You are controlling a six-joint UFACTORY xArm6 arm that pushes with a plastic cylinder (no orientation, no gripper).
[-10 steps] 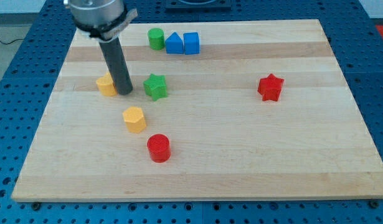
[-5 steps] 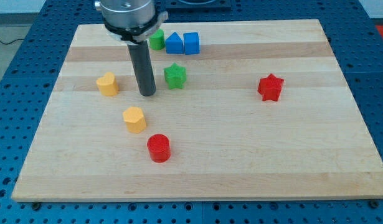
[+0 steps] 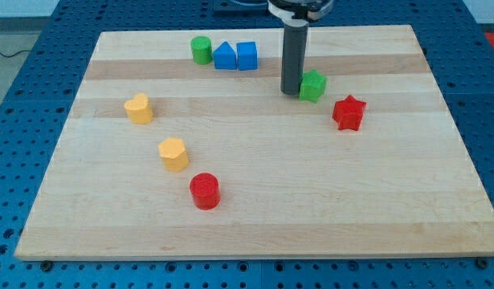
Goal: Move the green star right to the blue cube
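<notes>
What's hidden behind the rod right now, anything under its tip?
My tip rests on the board, against the left side of the green star. The rod covers the star's left edge and a strip of board behind it; no other block shows there.

On the wooden board (image 3: 375, 201) we see a green cylinder (image 3: 201, 50) near the view's top, touching or just beside a blue triangular block (image 3: 224, 56). A red star (image 3: 349, 112) sits toward the view's right. Two yellow blocks (image 3: 138, 107) (image 3: 173, 153) lie at the view's left, with a red cylinder (image 3: 205, 191) below them.
</notes>
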